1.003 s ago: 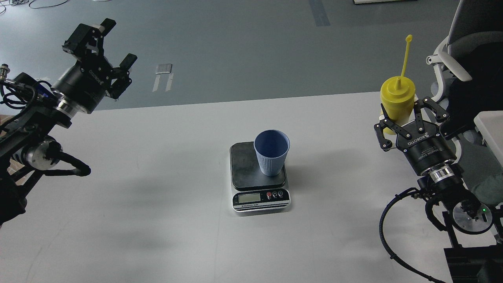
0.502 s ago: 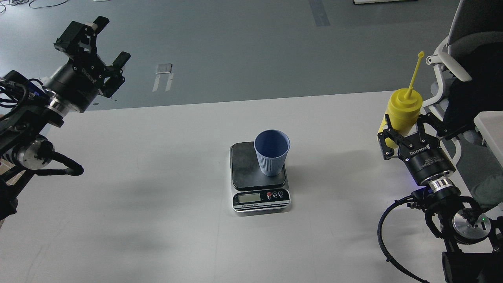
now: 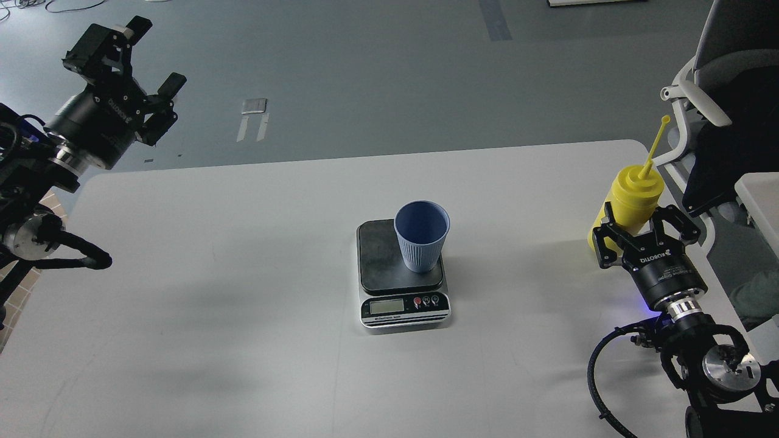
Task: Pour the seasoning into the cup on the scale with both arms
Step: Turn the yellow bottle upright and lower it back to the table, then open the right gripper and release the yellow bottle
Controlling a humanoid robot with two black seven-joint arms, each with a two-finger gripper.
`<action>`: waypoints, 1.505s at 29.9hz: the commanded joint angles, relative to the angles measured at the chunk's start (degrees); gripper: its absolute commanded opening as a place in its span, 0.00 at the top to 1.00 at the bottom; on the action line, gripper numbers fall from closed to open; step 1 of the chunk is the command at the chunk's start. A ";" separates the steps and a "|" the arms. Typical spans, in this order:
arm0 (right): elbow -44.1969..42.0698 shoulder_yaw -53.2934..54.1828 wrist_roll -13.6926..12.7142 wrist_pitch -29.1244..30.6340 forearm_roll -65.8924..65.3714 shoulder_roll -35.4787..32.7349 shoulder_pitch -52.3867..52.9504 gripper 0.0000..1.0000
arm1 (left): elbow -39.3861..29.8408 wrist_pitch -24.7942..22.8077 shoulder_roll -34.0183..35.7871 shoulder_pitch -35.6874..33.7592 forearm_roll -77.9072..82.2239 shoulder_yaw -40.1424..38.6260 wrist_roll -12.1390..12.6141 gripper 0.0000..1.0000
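The dusty-blue ribbed cup (image 3: 421, 243) stands upright on the dark platform of the scale (image 3: 380, 255) at the middle of the white table. The yellow seasoning bottle (image 3: 636, 191) is at the table's right edge, leaning slightly right, with its cap tether sticking up. My right gripper (image 3: 639, 230) is shut on the bottle's lower half, a finger on each side. My left gripper (image 3: 151, 56) is open and empty, held high beyond the table's far left corner.
The white table (image 3: 243, 274) has rounded far corners. A grey office chair (image 3: 712, 91) stands just beyond the right edge, close to the bottle. My right arm's cable (image 3: 599, 377) loops over the near right of the table. The scale's display and buttons (image 3: 405, 306) face me.
My right gripper has moved down and to the right with the bottle, toward the table's right edge. My left gripper has drawn back up and to the left, still open.
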 commanded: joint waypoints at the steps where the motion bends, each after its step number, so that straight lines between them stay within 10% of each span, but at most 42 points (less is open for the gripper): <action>1: 0.12 0.04 -0.09 0.00 0.06 0.00 -1.44 0.95 | -0.28 0.01 0.38 0.07 0.00 -0.12 0.00 0.01; 12: 1.18 -0.05 -1.32 0.00 0.76 0.00 -4.43 0.80 | -2.12 0.09 1.79 0.15 0.00 -0.20 0.00 0.02; 22: 4.95 -0.13 -1.58 0.00 4.79 0.00 -8.47 0.03 | -2.48 -0.08 2.40 0.15 0.00 -0.56 0.00 0.01; 45: 11.72 6.37 -3.25 0.00 9.29 -6.40 -16.21 0.00 | -2.48 -0.43 1.35 -0.20 -0.18 -1.08 0.00 0.01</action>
